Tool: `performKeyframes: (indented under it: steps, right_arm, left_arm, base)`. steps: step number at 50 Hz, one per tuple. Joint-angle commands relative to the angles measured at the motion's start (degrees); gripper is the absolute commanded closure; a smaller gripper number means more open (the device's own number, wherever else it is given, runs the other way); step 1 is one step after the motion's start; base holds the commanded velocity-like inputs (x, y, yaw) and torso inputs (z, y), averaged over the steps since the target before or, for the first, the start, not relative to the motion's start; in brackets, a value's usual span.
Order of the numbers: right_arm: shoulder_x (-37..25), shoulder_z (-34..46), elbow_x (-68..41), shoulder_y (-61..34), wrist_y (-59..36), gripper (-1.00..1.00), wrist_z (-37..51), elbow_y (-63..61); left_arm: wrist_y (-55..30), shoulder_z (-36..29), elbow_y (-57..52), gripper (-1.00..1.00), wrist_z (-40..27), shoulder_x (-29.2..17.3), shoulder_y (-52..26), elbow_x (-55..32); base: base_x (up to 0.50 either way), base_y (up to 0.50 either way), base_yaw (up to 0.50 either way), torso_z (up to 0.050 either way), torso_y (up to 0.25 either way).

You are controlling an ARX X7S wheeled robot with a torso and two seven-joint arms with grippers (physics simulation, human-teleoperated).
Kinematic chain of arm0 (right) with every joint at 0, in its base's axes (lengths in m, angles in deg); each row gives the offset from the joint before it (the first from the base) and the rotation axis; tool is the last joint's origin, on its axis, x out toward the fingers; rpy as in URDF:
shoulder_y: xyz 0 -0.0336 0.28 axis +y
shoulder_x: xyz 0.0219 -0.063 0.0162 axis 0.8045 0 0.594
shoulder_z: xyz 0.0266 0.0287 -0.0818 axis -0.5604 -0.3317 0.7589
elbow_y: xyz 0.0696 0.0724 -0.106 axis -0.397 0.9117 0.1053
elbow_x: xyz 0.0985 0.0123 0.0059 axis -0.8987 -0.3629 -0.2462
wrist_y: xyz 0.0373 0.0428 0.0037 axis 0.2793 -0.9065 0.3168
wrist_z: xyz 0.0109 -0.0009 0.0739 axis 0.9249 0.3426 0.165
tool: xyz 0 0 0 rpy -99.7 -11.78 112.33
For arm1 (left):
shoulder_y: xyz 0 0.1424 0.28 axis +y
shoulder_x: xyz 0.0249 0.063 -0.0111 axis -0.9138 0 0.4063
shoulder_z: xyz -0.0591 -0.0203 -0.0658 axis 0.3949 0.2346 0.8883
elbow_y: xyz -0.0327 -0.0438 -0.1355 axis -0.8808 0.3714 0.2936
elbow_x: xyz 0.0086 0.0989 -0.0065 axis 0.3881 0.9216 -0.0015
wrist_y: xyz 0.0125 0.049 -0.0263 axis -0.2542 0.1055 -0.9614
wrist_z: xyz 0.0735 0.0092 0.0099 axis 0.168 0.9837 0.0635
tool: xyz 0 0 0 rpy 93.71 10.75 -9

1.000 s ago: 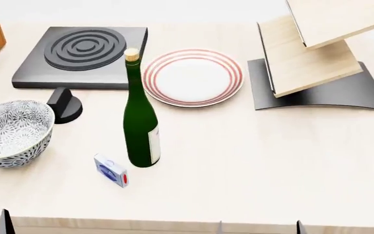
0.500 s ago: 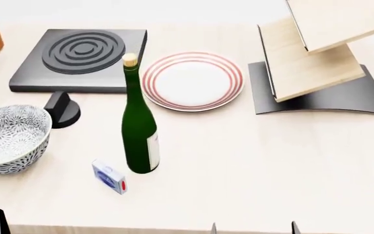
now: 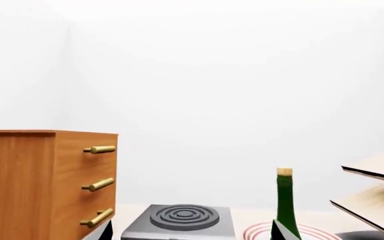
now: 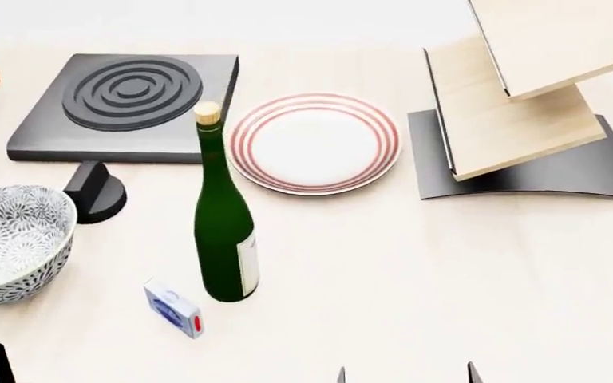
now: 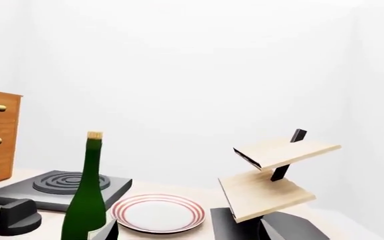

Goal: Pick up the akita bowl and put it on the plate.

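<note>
akita bowl: your far left, table edge, untouched
plate: right of green bottle, bare
grippers: only tips visible, can't tell jaw state

Head cam has tilted/shifted: akita bowl, plate, bottle & burner all sit lower in view vs 1 s ago; nothing moved on bench.

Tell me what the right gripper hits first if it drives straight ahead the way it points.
Probably the plate, low between the right gripper fingertips; the green bottle stands just off to one side. Depth is unclear.
</note>
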Motion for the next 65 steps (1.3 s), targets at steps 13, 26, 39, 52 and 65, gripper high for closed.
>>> performKeyframes:
  steps: [13, 26, 39, 52, 65]
  right_arm:
    - [-0.9, 1.1, -0.2, -0.2, -0.3, -1.00, 0.3, -0.1]
    - [-1.8, 2.4, 0.5, -0.3, 0.0, -1.00, -0.1, -0.3]
    - [-2.1, 2.9, 0.7, -0.5, -0.1, -1.00, 0.3, -0.2]
    - [-2.5, 3.3, 0.4, -0.6, 0.0, -1.00, 0.8, -0.2]
    - [-3.0, 3.7, 0.2, -0.6, 0.4, -1.00, 1.3, -0.2]
  left_arm:
    - [0.9, -0.3, -0.3, -1.00, -1.2, -0.7, 0.4, -0.1]
    - [0.7, -0.2, 0.2, -1.00, -1.6, -1.1, -0.1, -0.7]
    - [0.9, -0.3, 0.1, -1.00, -2.0, -1.6, 0.0, -1.0]
    - [1.0, -0.6, 0.2, -1.00, -2.4, -1.9, 0.0, -1.0]
    - [0.7, -0.9, -0.2, -1.00, -2.9, -2.3, -0.1, -0.9]
  base:
    - [0.09, 0.00, 0.00, 0.000, 0.000]
    - [0.09, 0.00, 0.00, 0.000, 0.000]
    - [0.15, 0.00, 0.00, 0.000, 0.000]
    - [0.15, 0.00, 0.00, 0.000, 0.000]
    - [0.15, 0.00, 0.00, 0.000, 0.000]
